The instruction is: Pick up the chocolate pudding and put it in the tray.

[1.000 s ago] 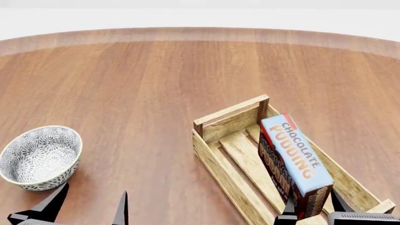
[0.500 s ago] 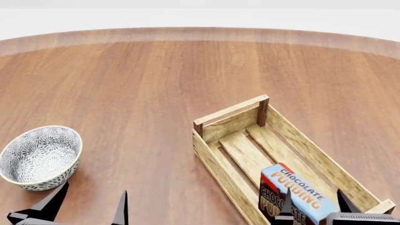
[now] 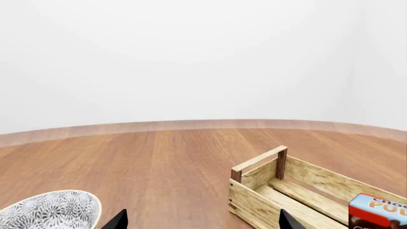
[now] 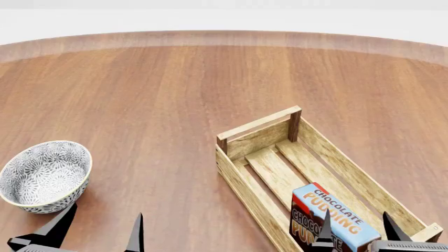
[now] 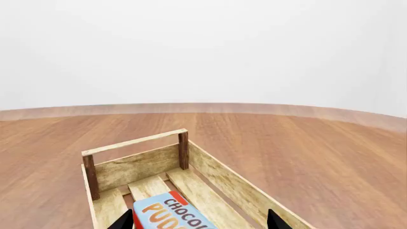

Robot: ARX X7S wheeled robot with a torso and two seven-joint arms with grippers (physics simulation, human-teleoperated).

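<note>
Your right gripper (image 4: 355, 235) stands spread, both tips straddling the pudding box (image 4: 330, 218), which lies inside the tray (image 4: 257, 125) at its near end. Lift straight up, clear of the slats; the left gripper (image 4: 102, 226) hangs open.

Brightness: bright and even in all three views.
Light source: diffuse, direction cannot be told.
Shadows: faint, soft under the bowl (image 4: 44, 176) and inside the tray (image 4: 260, 140).
Glare: a pale sheen across the table (image 4: 175, 89).
Sharpness: crisp, no blur.
</note>
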